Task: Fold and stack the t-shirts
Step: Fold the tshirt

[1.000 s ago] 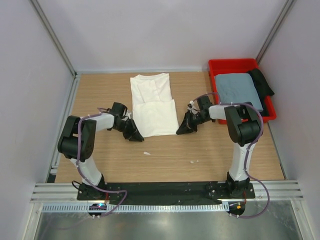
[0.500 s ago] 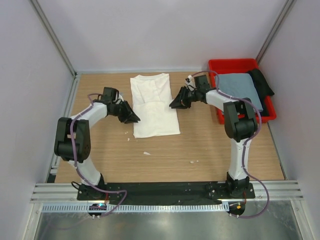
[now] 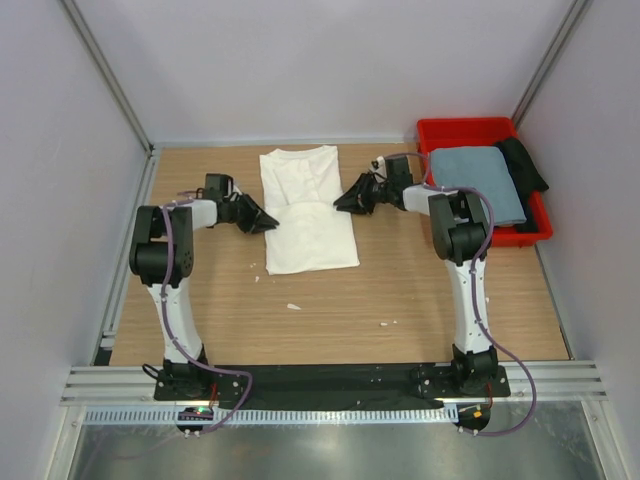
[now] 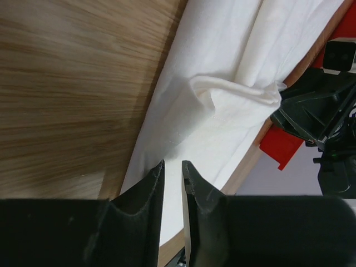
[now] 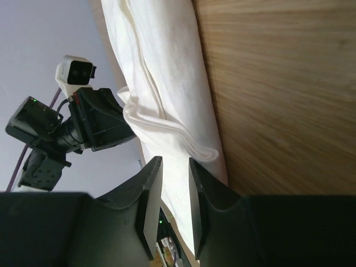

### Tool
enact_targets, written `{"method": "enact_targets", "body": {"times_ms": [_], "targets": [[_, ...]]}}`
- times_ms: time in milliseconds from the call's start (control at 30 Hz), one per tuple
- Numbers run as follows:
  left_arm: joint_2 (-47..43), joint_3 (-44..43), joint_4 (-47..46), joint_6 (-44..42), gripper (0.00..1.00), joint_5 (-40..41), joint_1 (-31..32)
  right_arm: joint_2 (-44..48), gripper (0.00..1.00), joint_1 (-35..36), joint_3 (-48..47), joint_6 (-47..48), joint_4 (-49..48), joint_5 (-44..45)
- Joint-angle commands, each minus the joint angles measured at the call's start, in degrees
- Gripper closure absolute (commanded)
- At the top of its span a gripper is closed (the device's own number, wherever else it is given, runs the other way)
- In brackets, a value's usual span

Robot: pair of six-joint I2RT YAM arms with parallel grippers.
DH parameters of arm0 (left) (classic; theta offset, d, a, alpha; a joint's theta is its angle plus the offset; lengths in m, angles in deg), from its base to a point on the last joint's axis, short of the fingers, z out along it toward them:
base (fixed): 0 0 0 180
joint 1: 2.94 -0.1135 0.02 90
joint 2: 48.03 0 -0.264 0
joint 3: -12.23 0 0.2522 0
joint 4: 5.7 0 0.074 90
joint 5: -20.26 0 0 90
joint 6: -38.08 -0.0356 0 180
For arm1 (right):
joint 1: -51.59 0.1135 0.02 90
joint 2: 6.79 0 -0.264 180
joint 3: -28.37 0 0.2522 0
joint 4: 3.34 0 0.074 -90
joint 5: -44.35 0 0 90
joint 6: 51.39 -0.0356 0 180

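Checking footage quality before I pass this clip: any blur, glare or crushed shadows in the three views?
Top external view: evenly lit and sharp, creases on the white t-shirt readable. Left wrist view: the wooden table is smeared into streaks, the left fingers nearly black, detail lost. Right wrist view: wood grain crisper, the right fingers equally dark, the shirt bright but its folds legible.

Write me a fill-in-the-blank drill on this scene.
The grey-blue shirt lies in the ___ bin. Beside it there lies a ___ cloth. The white shirt lies on the ___, between the left claw and right claw.
Missing: red; black; table.
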State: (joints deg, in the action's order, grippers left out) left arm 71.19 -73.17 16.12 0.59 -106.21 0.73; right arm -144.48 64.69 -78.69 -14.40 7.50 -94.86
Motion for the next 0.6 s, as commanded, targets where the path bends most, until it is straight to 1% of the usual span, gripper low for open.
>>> {"method": "enact_targets", "body": {"times_ms": [0, 67, 100, 167, 200, 233, 267, 300, 333, 367, 400, 467, 500, 567], "targets": [[-0.83, 1.58, -2.62, -0.47, 0.80, 0.17, -2.51, -0.04, 0.67, -2.38, 1.71, -5.08, -7.01, 0.95], [-2.22, 2.37, -1.03, -3.02, 0.80, -0.09, -2.87, 0.93, 0.65, -2.90, 1.63, -3.68, -4.22, 1.83], [-3.02, 3.07, 0.63, -4.07, 0.80, -0.01, -2.96, 1.45, 0.64, -2.82, 1.10, -2.11, 0.58, 2.36], [-6.69, 4.22, 2.83, -6.63, 0.72, 0.52, -2.87, 3.65, 0.62, -2.65, -1.53, 4.47, 8.07, 4.82], [-8.37, 4.75, 5.37, -7.15, 0.67, 0.87, -2.87, 4.70, 0.56, -2.56, -2.32, 7.11, 14.89, 5.87], [-10.22, 5.88, 6.00, -7.94, 0.58, 1.05, -2.87, 6.01, 0.55, -2.56, -3.72, 9.66, 18.53, 8.40], [-12.15, 6.33, 6.88, -9.17, 0.55, 1.66, -2.78, 8.29, 0.53, -2.56, -4.26, 14.90, 21.78, 9.56], [-16.52, 6.51, 10.54, -10.31, 0.53, 2.62, -2.78, 9.62, 0.50, -2.64, -5.13, 17.22, 28.08, 11.14], [-18.39, 6.42, 13.01, -11.45, 0.49, 4.02, -2.78, 10.94, 0.48, -2.73, -5.32, 19.85, 31.19, 12.89], [-20.50, 5.99, 15.65, -12.51, 0.48, 6.82, -2.87, 13.65, 0.47, -2.56, -5.14, 21.53, 33.83, 16.31], [-23.39, 5.81, 20.90, -14.52, 0.47, 8.50, -2.78, 15.15, 0.44, -2.64, -4.62, 24.07, 37.16, 17.21], [-26.13, 6.76, 25.15, -15.24, 0.46, 10.96, -2.87, 18.23, 0.41, -2.56, -0.76, 25.59, 39.21, 19.31], [-27.19, 7.56, 28.30, -14.38, 0.46, 11.68, -2.78, 21.29, 0.37, -2.47, 0.99, 26.11, 40.26, 19.85], [-30.96, 11.06, 28.69, -11.13, 0.49, 11.68, -2.78, 24.99, 0.36, -2.21, 8.37, 25.16, 39.66, 20.21]]}}
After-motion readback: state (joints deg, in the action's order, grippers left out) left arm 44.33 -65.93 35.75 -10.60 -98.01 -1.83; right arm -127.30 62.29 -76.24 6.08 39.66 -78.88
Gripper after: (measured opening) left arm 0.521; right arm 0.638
